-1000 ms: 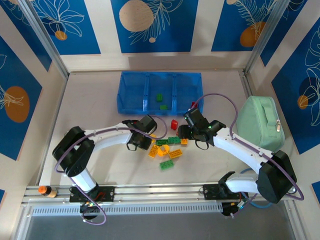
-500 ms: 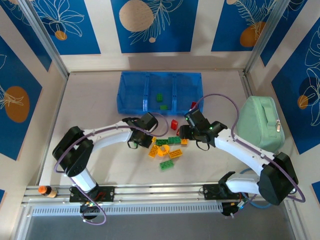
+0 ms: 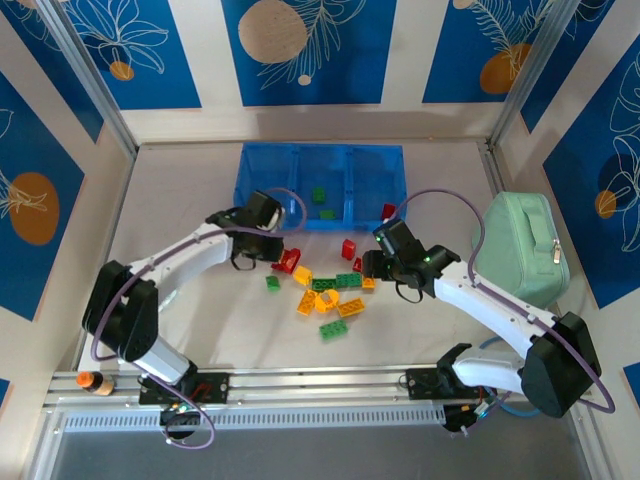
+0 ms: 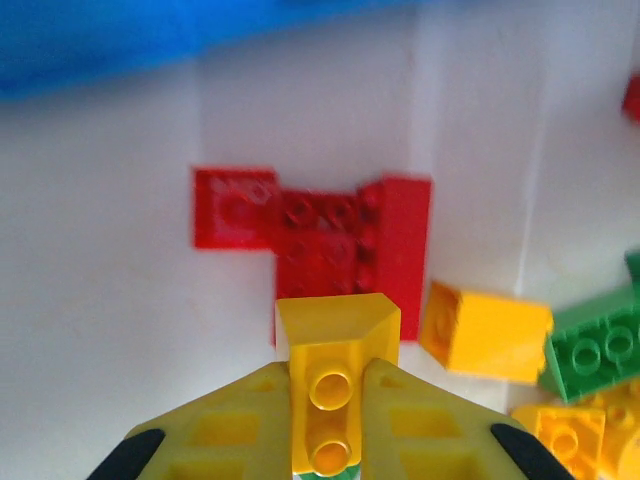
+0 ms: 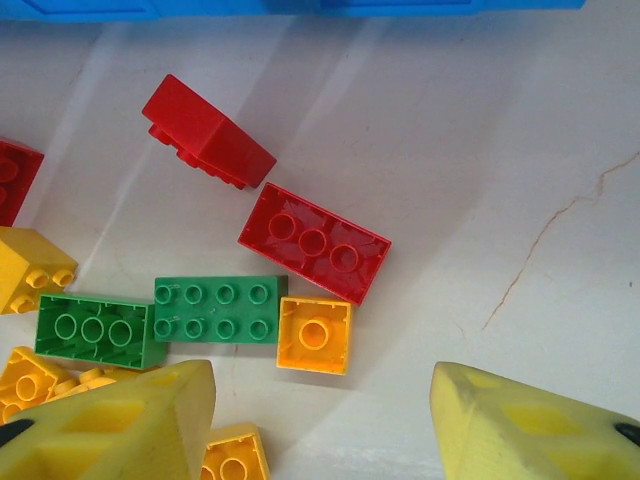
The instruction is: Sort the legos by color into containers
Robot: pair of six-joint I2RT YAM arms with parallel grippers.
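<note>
The left gripper [image 4: 330, 380] has pulled back from the pile of bricks, moving up and to the left toward the front of the blue bin [image 3: 262, 190], and its arm now stretches out further. It comes away clamping a yellow brick [image 4: 337, 320]. Red bricks [image 3: 288, 262] and a small green brick [image 3: 272, 283] lie uncovered on the surface where it was. The right gripper [image 5: 322, 400] has stayed almost still near the pile.
</note>
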